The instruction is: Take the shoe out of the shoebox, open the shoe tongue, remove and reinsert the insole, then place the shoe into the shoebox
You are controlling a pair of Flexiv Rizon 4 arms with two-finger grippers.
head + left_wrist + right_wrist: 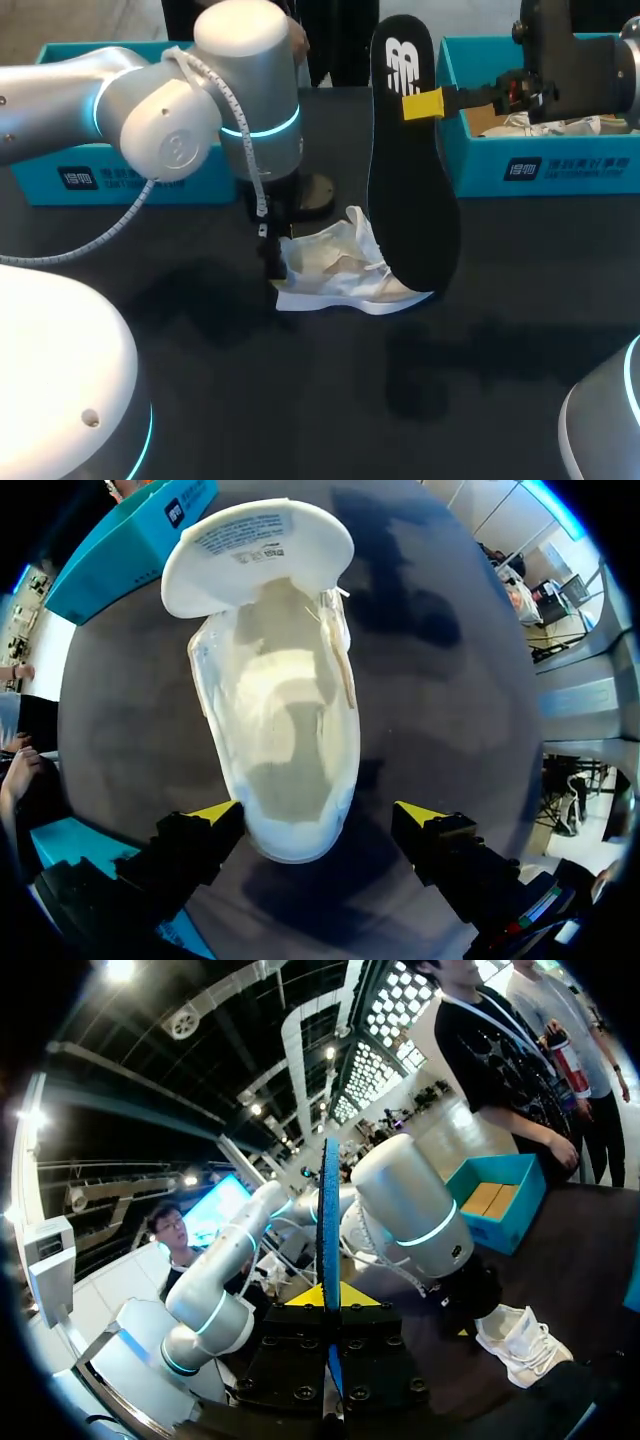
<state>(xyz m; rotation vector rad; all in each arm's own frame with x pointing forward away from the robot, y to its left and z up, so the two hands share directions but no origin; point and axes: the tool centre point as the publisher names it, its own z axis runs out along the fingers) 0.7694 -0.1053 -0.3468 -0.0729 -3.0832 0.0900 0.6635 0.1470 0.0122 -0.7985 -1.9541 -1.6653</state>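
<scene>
Silver arms (150, 110), cyan glowing rings (262, 130), white coiled cable (130, 215), yellow-tipped end effectors (318, 815).

A robot lab, with left arm (150, 110), right arm (585, 60) and shoebox (545, 168) at a table (300, 400).

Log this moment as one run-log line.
step: insole out | right gripper: shut on insole, held upright near shoe | left gripper: open, straddling shoe heel | shoe: on table

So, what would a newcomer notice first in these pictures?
First the black insole, held upright over the table in the right gripper, its lower end near the toe of the white shoe. Then the left gripper, open on either side of that shoe's heel.
</scene>
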